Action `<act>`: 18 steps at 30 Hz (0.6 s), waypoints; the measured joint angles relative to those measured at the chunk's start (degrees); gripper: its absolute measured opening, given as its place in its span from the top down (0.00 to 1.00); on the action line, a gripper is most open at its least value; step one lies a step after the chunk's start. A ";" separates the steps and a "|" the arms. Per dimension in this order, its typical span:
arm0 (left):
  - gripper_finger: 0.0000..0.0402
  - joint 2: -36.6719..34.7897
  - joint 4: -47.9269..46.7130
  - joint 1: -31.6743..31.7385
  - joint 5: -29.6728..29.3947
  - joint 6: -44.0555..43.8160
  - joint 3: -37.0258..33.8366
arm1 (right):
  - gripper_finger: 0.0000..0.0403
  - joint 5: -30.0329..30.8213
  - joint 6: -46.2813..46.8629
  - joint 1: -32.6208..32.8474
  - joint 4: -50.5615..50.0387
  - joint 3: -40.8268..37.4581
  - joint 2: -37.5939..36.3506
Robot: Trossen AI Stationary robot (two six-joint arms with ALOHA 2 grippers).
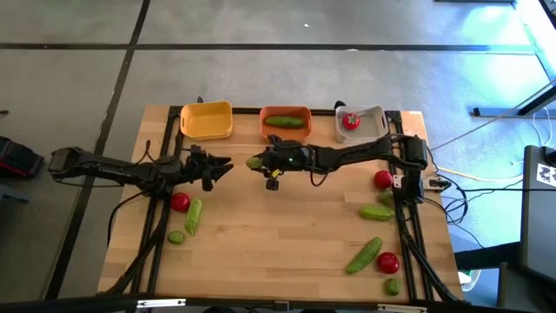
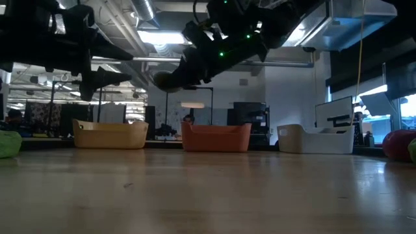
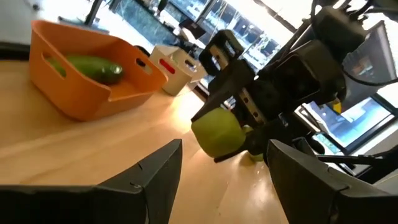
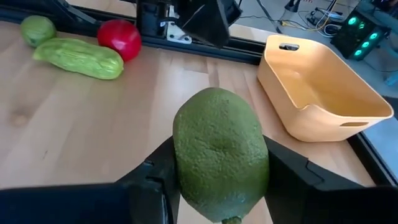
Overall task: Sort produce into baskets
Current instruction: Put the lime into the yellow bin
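My right gripper (image 1: pixel 258 163) reaches in from the table's right and is shut on a light-green lime (image 4: pixel 221 152), held in the air in front of the orange basket (image 1: pixel 285 124). A green cucumber (image 1: pixel 284 121) lies in that basket. The yellow basket (image 1: pixel 207 120) is to its left. The white basket (image 1: pixel 361 123) to its right holds a red tomato (image 1: pixel 350 121). My left gripper (image 1: pixel 224 165) stands open just left of the lime, pointing at it, with nothing between its fingers. My right gripper pinches the lime by its two opposite sides (image 4: pixel 183 158) between its two fingers (image 4: pixel 155 177). The fingers come from the table's right, slanting slightly down. The lime (image 2: pixel 170 79) is lifted well clear of the table.
A tomato (image 1: pixel 180 202), a cucumber (image 1: pixel 193 216) and a lime (image 1: pixel 176 236) lie near the left arm. On the right side lie a tomato (image 1: pixel 382 179), two cucumbers (image 1: pixel 375 211) (image 1: pixel 363 255), another tomato (image 1: pixel 387 262) and a lime (image 1: pixel 393 285). The table's middle is bare wood.
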 joint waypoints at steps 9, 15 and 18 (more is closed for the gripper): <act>0.43 9.66 0.00 0.00 0.29 -0.56 6.02 | 0.59 0.02 -1.35 0.00 0.35 0.00 0.00; 0.43 17.22 -0.04 0.00 1.49 -1.47 9.76 | 0.59 0.02 -1.63 0.00 0.39 0.00 0.00; 0.43 20.79 -0.04 0.37 1.44 -1.98 11.80 | 0.59 0.02 -1.63 0.00 0.39 0.00 0.00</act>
